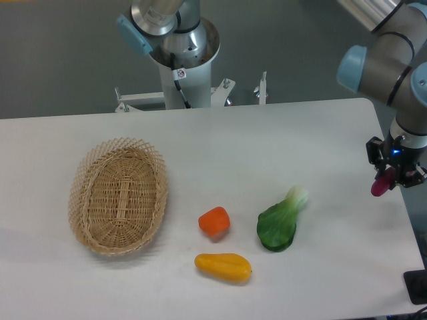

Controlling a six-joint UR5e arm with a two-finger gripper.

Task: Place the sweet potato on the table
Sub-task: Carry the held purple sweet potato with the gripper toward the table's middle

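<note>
Gripper [395,175] of mine hangs over the right end of the table [267,140], its fingers closed around the sweet potato [382,183], whose magenta-purple body pokes out down and to the left of the jaws. From this single view I cannot tell for sure how high the piece sits above the white top, but it looks lifted, with no contact I can make out. So I judge the grasp as done and the carry and placing as not yet done: what is left is to carry it on, lower it, let go and pull away. Below me the tabletop looks bare; the green leafy vegetable [279,223] lies well to the left, with the orange-red chunk [214,221] and the yellow-orange piece [223,267] beyond it, and the wicker basket [118,196] at the far left.
</note>
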